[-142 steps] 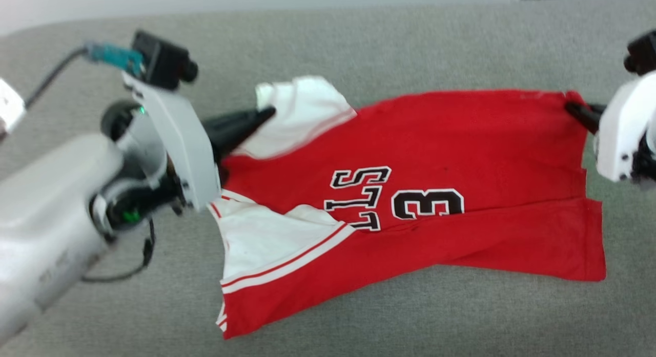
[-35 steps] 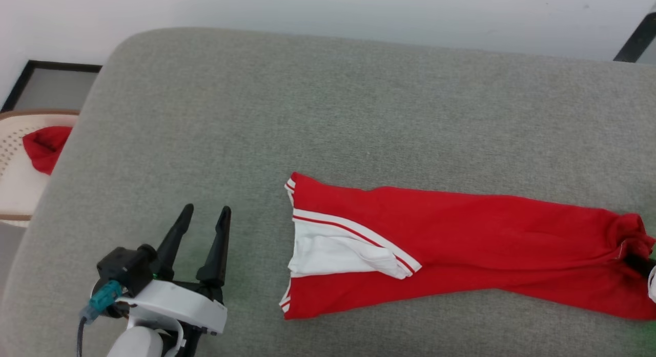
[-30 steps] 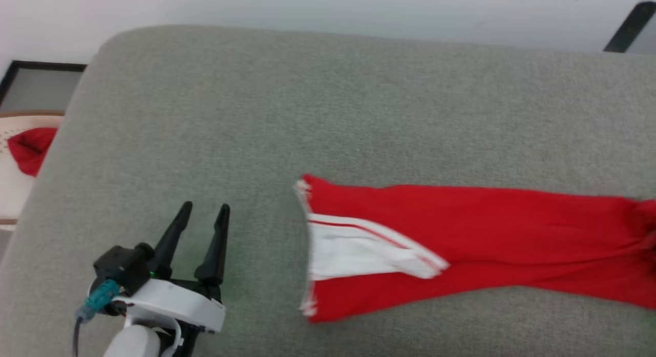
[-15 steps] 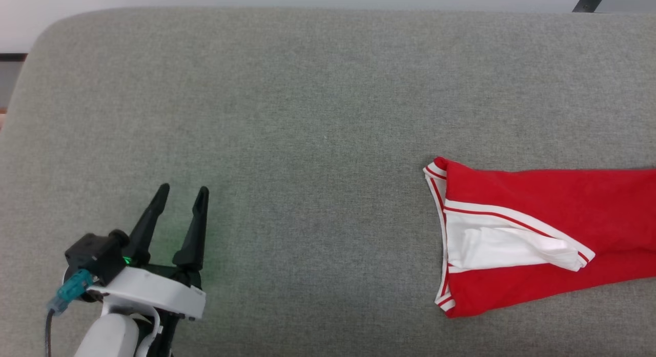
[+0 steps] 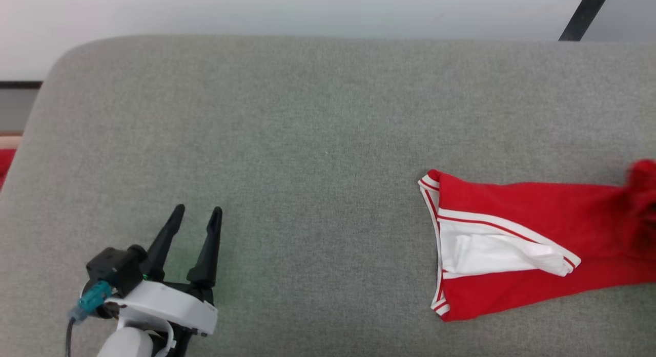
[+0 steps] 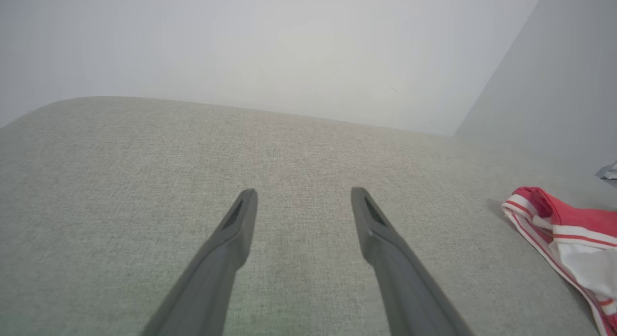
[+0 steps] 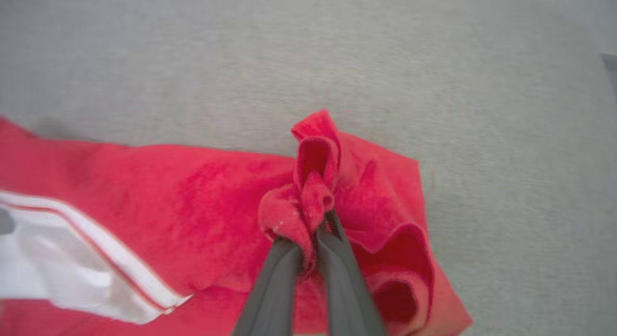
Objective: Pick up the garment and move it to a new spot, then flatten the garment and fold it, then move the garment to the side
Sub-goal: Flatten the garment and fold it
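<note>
The shirt [image 5: 512, 213] is laid on the grey cushion [image 5: 307, 116], far over on the right side in the head view. It is folded into a long red strip. A white sleeve [image 5: 497, 252] with red and white stripes is seen at its left end. The right end of the shirt is bunched up and raised a little. In the right wrist view, this bunch of red cloth is pinched by the right gripper [image 7: 311, 239], whose two dark fingers are pressed close together on it. The left gripper [image 5: 198, 209] is held over bare cushion at the lower left, well apart from the shirt. Its fingers [image 6: 231, 239] are spread wide, and nothing is held between them.
</note>
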